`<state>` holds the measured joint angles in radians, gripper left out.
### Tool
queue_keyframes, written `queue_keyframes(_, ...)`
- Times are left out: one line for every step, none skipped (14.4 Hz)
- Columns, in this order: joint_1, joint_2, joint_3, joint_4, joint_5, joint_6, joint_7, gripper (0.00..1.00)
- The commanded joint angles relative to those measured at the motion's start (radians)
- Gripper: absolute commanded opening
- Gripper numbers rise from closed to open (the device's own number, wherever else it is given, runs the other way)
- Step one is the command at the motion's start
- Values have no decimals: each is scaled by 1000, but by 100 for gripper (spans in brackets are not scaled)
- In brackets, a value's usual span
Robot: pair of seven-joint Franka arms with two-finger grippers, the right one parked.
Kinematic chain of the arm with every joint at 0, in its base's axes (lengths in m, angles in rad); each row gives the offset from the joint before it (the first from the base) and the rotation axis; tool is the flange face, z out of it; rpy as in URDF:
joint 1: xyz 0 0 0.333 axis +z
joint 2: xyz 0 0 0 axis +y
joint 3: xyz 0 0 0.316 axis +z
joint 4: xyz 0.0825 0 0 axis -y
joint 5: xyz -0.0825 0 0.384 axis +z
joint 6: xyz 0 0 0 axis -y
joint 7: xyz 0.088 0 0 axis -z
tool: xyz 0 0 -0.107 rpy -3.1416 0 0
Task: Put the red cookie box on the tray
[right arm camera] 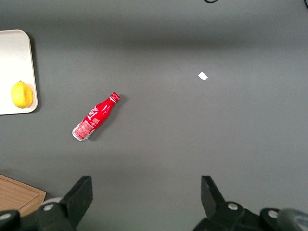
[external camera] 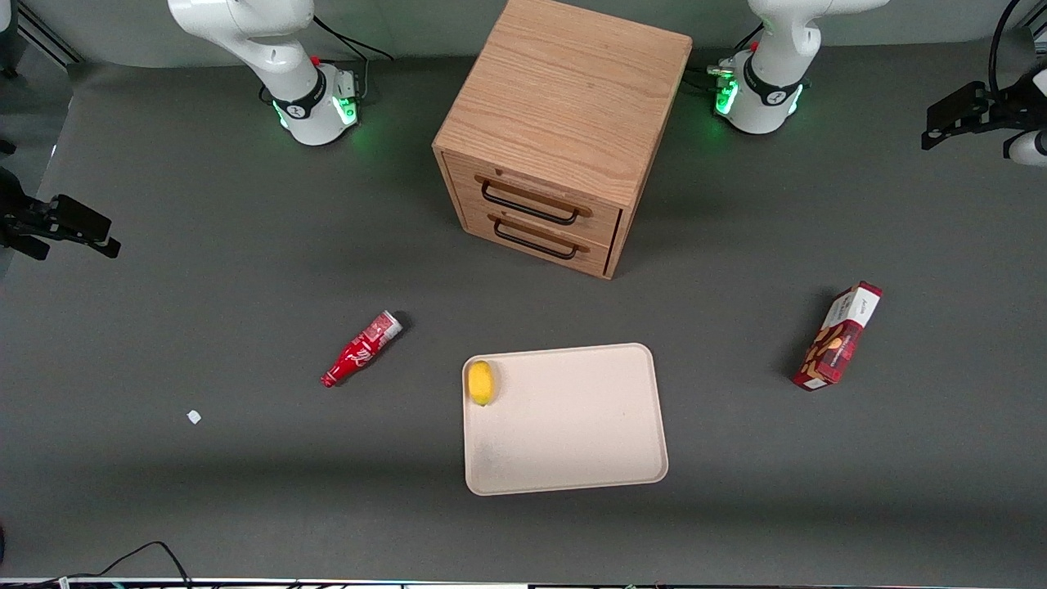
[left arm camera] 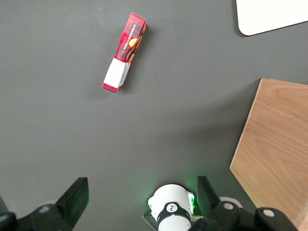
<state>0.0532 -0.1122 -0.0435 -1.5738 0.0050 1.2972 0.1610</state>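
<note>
Gripper (left arm camera: pixel 142 202) hovers high above the table, fingers (left arm camera: pixel 74 197) wide apart, holding nothing; cookie box (left arm camera: pixel 124 53) lies at 7 o'clock from it.

Table surface (external camera: pixel 245 270): dark grey, matt, smooth, cloth-like or mat-like; faint sheen only near the arm bases.

Red cookie box (external camera: pixel 838 336): printed cardboard, slightly glossy dark-red faces, white end panel matt.

Tray (external camera: pixel 572 458): cream-beige, smooth, matt, looks like moulded plastic.

Lemon (external camera: pixel 480 382) on tray: yellow, lightly dimpled skin, dull shine.

Cabinet (external camera: pixel 564 106): light wood with visible grain, satin finish; drawer handles (external camera: pixel 532 209) dark, thin, metal-looking.

Soda bottle (external camera: pixel 361 349): glossy red surface with white print, silvery base end.

Gripper (left arm camera: pixel 139 202), high above the table toward the working arm's end: black matt fingers (left arm camera: pixel 74 197), plastic-looking, set wide apart; arm housing glossy white.

Small white scrap (external camera: pixel 194 417): paper-like.
</note>
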Motion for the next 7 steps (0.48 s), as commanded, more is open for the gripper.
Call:
queue_keyframes(14, 13, -9, 35, -10, 1, 3, 100)
queue_keyframes(14, 12, -7, 38, -8, -6, 2, 100)
queue_keyframes(13, 12, -9, 38, -7, -4, 2, 100)
queue_keyframes(13, 16, -9, 38, -7, 2, 0, 100)
queue_keyframes(13, 13, -9, 37, -7, 2, -4, 100)
queue_keyframes(13, 12, -9, 38, -8, 2, -6, 100)
queue_keyframes(13, 12, -7, 38, -10, 1, -12, 100)
